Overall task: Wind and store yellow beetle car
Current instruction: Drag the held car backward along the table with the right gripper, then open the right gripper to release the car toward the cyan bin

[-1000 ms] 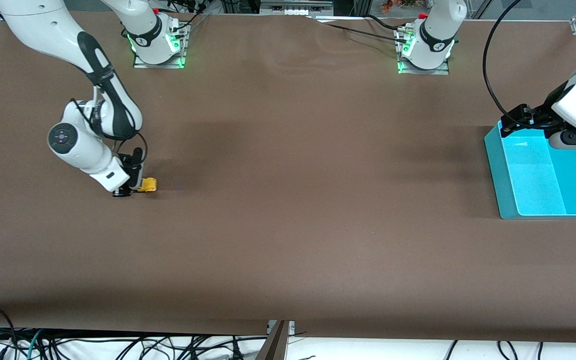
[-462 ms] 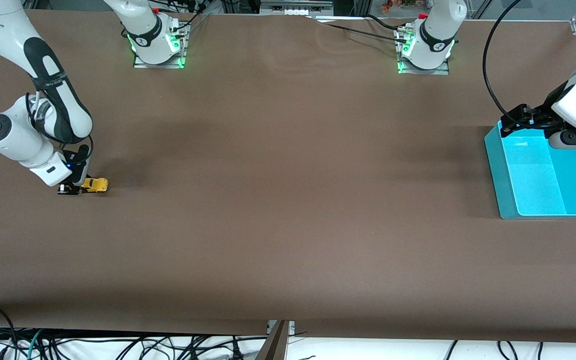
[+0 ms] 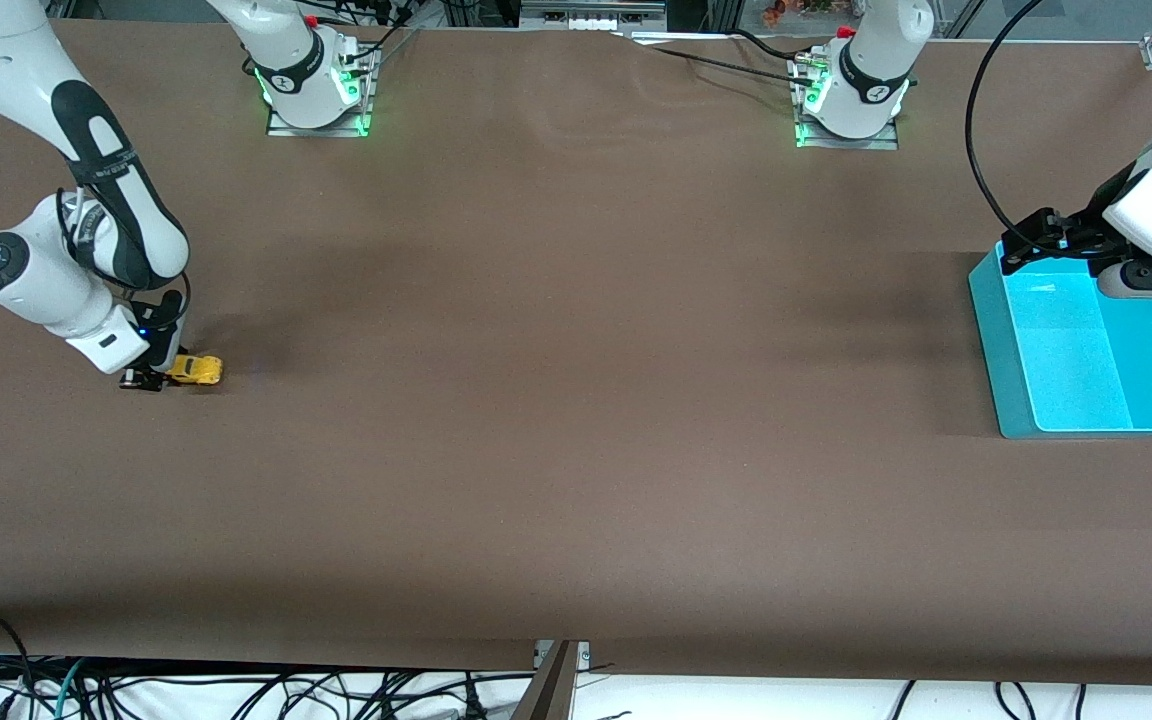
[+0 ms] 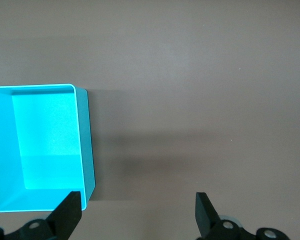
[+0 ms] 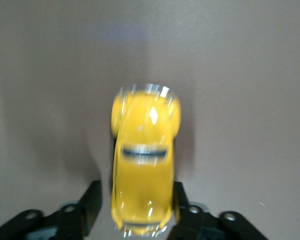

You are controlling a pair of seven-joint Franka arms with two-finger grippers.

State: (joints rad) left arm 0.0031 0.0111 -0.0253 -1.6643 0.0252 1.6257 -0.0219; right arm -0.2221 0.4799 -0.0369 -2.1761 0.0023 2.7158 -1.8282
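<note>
You're looking at a wide table under a matte brown cover, with loose cables hanging along its camera-side edge and both arm bases glowing green at the other edge. Nothing is sitting between the two ends. At the right arm's end the yellow beetle car is standing on its wheels, rounded glossy shell, dark window; the right gripper is sitting low at its tail, fingers flanking the rear, but you can't tell whether they're pinching or just clear of it. At the left arm's end the teal bin, smooth rectangular plastic, is sitting with the left gripper hovering over its edge nearest the bases, jaws spread wide, arm waiting.
</note>
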